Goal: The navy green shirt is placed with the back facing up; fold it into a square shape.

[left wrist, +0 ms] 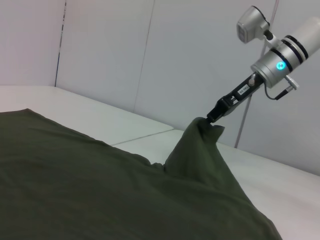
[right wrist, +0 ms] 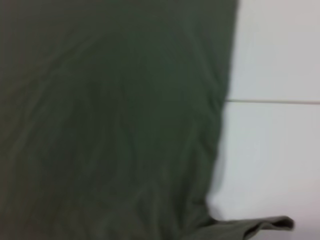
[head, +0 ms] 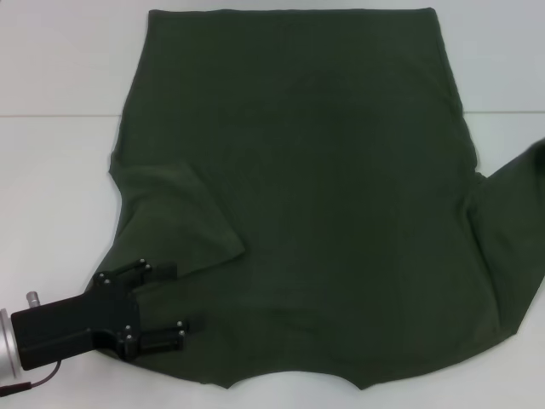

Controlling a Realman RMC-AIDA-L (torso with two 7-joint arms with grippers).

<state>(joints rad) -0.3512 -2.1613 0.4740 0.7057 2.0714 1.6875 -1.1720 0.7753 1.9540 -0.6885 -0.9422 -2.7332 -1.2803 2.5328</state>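
In the head view, the navy green shirt (head: 315, 196) is lying spread across the white table (head: 51, 170), plain back up, its straight hem at twelve o'clock and the neckline notch at six o'clock. The sleeve at nine o'clock is already lying folded inward over the body, its edge ending near the middle-left of the cloth. The left gripper (head: 159, 302) is sitting low at about seven o'clock, over the shirt's shoulder corner, its jaws standing parted with cloth beneath them; whether they are pinching anything cannot be told from here. At three o'clock the other sleeve is rising off the table toward the frame edge.

In the left wrist view, the shirt is stretching away across the table, and the right gripper (left wrist: 214, 118) is holding the tip of that far sleeve, pulling it up into a tent above the cloth.

In the right wrist view, the shirt's side edge is running alongside bare table, with a small sleeve tip poking out at five o'clock.

By this evidence the fold is only beginning: one sleeve is in, the second is being lifted for its turn inward, and the body folds that would make a square are all yet to come.
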